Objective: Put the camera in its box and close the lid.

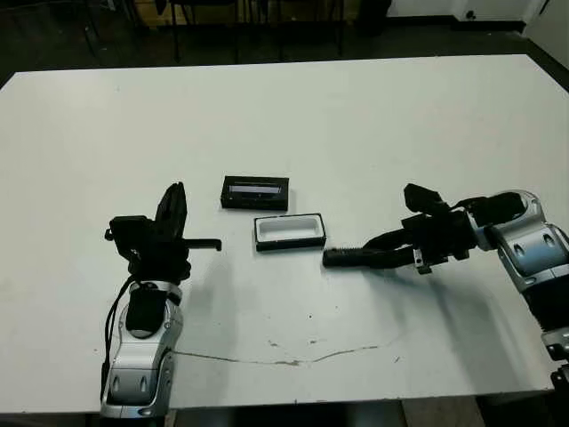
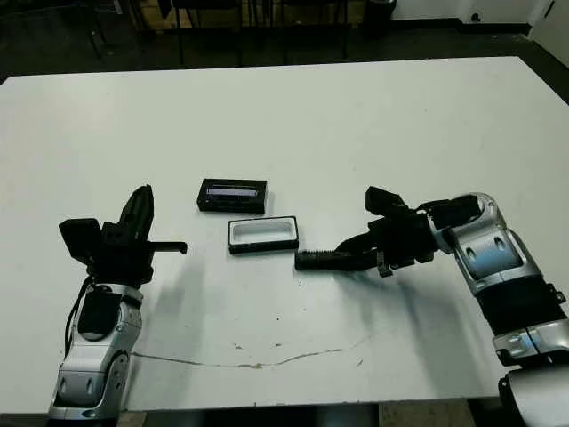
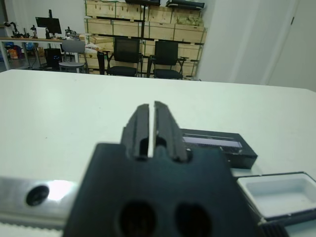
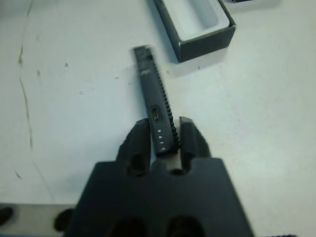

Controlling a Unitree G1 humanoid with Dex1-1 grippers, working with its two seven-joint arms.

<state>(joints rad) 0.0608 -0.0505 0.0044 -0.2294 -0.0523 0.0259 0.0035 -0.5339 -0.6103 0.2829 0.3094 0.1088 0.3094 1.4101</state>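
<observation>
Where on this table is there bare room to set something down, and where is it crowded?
Bare: the wide far stretch of the table beyond the lid, and the near strip in front of the box. Crowded: the middle band, where the left gripper, lid, box and the camera in the right gripper sit close.

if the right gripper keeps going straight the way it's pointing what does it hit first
Probably the table. The right gripper holds the camera pointing down and past the box's near side, so the camera's free end would likely meet the table first, though depth is unclear.
</observation>
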